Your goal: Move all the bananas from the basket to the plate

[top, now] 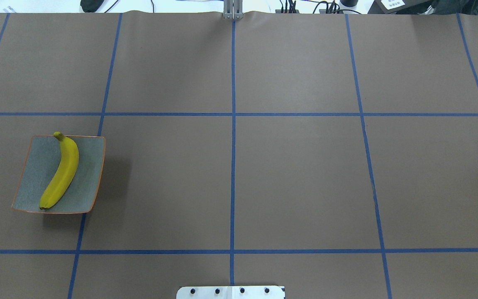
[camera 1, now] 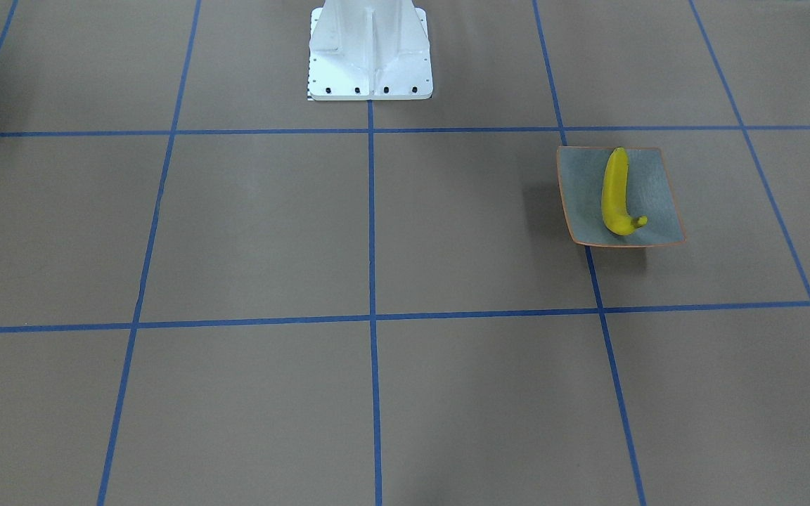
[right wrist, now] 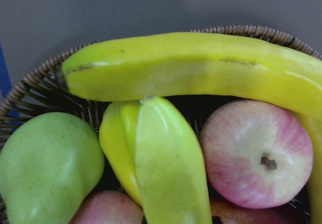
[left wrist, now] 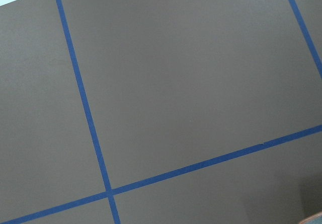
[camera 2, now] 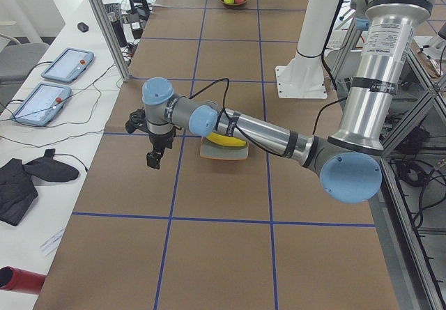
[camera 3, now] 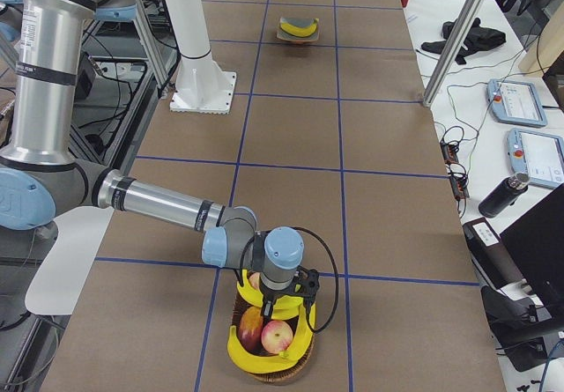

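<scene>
Right fingers [camera 3: 266,306] low over the basket [right wrist: 251,31] of bananas [right wrist: 191,68]; left fingers [camera 2: 151,160] above table [camera 2: 230,205]; left open, openness of right unclear.

Pink apple [right wrist: 256,156], green pear [right wrist: 48,166]; blue tape grid [top: 233,166] on brown table [top: 297,187]; two tablets [camera 2: 40,103] alongside
</scene>
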Controlling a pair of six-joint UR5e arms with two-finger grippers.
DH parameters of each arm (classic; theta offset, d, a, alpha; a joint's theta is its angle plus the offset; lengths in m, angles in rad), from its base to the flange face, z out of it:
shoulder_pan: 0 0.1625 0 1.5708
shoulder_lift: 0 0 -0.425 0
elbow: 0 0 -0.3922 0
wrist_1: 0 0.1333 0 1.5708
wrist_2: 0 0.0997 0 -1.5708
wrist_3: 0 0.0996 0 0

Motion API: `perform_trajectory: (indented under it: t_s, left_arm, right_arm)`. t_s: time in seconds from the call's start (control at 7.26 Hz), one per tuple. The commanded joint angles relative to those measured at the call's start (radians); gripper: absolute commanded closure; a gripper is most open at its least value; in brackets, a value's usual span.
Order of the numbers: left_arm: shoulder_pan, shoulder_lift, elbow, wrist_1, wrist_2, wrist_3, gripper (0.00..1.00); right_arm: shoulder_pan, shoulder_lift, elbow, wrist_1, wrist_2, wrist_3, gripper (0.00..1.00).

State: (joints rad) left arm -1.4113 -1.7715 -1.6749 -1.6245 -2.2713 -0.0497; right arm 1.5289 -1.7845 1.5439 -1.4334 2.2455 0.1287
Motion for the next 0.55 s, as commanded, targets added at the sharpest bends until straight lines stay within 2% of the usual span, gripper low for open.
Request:
perform_trajectory:
  t_s: [0.0,0.28,0.41]
  left_arm:
    - [0.0,0.001,0.001,0.0,-0.001,-0.001,0.0]
    - [0.0,0.001,0.007,0.002,-0.005,-0.001,0.0]
    - [0.0,-0.005,0.007,0.002,-0.007,-0.007,0.0]
  right_arm:
    - [0.029,-0.024,0.159,-0.126,-0.007,-0.014,1.0]
    - [0.085,0.019,0.293,-0.282,-0.044,-0.111,1.0]
    - [0.118,0.116,0.32,-0.358,-0.043,-0.121,1.0]
